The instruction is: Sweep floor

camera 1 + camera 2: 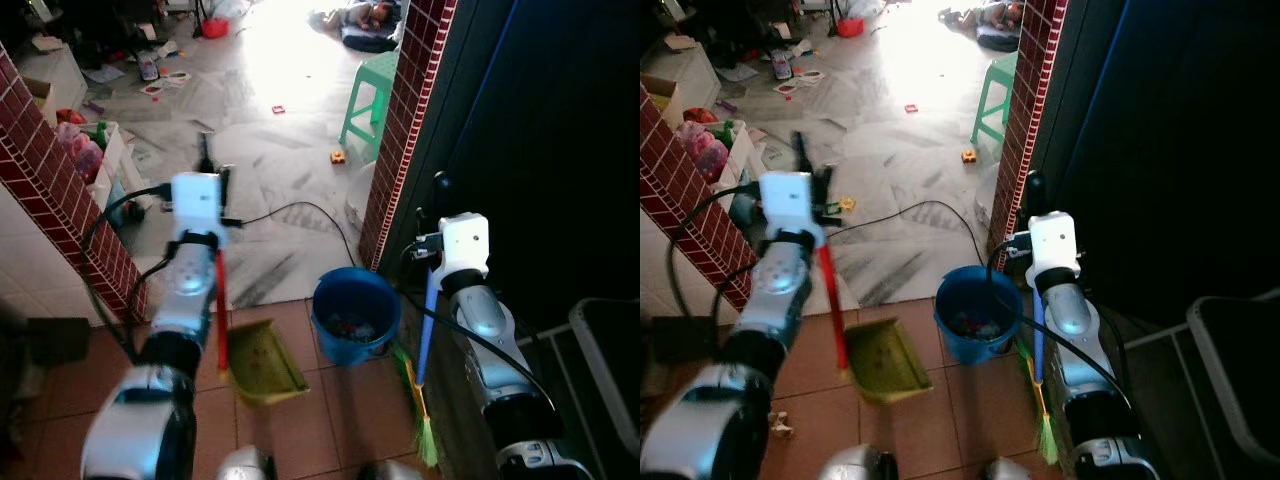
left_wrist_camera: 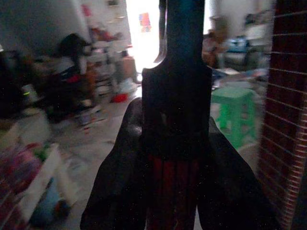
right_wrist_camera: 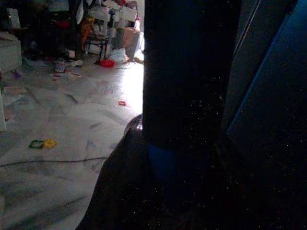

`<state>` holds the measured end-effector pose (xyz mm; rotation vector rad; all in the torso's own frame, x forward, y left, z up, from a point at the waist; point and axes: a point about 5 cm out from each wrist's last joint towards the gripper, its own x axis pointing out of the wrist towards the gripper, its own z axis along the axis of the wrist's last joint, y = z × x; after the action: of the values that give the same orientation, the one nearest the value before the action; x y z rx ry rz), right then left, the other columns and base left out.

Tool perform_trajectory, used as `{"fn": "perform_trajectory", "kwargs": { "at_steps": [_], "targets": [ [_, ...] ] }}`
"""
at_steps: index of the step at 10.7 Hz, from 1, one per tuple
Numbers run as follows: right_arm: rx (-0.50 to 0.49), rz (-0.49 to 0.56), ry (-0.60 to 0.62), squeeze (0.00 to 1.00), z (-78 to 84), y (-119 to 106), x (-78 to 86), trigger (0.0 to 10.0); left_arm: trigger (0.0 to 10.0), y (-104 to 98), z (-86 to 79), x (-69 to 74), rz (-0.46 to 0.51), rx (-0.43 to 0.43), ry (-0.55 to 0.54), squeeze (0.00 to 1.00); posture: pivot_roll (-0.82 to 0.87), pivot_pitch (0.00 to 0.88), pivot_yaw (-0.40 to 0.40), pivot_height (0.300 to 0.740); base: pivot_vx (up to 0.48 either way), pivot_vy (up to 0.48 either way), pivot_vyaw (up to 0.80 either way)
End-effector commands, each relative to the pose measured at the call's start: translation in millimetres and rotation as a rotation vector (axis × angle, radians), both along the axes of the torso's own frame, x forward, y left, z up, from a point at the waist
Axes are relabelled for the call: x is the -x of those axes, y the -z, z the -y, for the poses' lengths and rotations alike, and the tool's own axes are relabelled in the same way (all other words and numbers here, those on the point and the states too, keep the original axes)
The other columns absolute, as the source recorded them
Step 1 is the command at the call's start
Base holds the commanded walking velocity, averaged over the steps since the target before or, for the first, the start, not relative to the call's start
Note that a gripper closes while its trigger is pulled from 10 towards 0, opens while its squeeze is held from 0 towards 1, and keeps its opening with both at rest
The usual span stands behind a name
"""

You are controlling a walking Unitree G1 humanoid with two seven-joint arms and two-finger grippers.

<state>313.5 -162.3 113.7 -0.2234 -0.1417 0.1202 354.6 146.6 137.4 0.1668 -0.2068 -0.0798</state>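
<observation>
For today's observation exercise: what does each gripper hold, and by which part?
The left gripper holds the dustpan by the upper part of its red handle. The right gripper holds the broom high on its blue handle.

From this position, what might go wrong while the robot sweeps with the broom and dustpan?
1. A black cable lies across the floor ahead; the broom or the robot's feet may catch it.
2. The blue bucket stands between the dustpan and the broom, so a swing may knock it over.
3. The brick pillar is close to the right gripper.
</observation>
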Motion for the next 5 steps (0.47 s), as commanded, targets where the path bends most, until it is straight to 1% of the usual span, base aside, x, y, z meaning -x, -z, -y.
{"fn": "perform_trajectory", "kwargs": {
  "at_steps": [1,2,3,4,5],
  "targets": [
    [0.023,0.044,-0.027,0.0,-3.4,-13,-2.4,10.0,10.0,-4,14.4,4.4,-0.01,-0.05,0.127,0.0,0.0,0.0,-0.057,0.74,0.0,0.0,0.0],
    [0.024,0.046,-0.048,0.0,-9.2,-15,-3.6,10.0,10.0,8,17.4,10.5,-0.088,-0.06,0.123,0.0,0.0,0.0,-0.063,0.74,0.0,0.0,0.0],
    [0.012,0.057,-0.064,0.0,-18.1,-18,-4.5,10.0,10.0,24,20.2,23.3,-0.106,-0.121,0.214,0.0,0.0,0.0,-0.047,0.74,0.0,0.0,0.0],
    [-0.001,0.063,-0.059,0.0,-20.1,-18,-4.3,10.0,10.0,35,16.0,29.5,-0.167,-0.044,0.196,0.0,-0.01,0.0,-0.023,0.74,0.0,0.0,0.0],
    [-0.015,0.067,-0.046,0.0,-17.4,-20,-4.5,10.0,10.0,32,15.7,34.5,-0.134,-0.019,0.237,0.0,-0.01,0.0,-0.018,0.74,0.0,0.0,0.0]
  ]
}}
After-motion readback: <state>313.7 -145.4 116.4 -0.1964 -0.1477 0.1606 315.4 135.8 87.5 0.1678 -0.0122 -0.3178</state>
